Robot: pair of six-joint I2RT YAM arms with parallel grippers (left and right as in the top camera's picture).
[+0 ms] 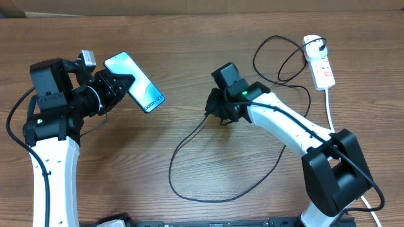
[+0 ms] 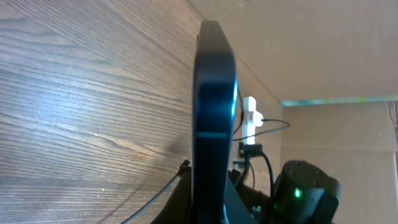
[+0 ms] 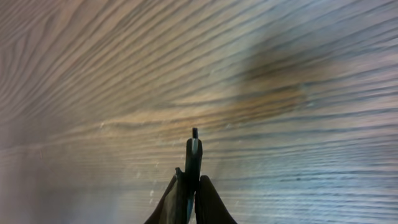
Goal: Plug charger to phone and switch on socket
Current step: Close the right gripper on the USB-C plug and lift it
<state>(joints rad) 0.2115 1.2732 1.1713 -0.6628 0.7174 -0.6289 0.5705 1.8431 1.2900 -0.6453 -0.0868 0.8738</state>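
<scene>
Slim glossy phone (image 1: 134, 82), grained wooden table (image 1: 189, 57)

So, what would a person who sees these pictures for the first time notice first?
The bright blue phone stands out first, gripped by the left gripper at the left. Near the middle, the right gripper is shut on the tip of the thin black cable, which loops over the table. A white power strip lies at the far right edge.

the socket (image 1: 323, 69) is too small to tell whether on; the phone (image 2: 214, 124) is cropped below.
</scene>
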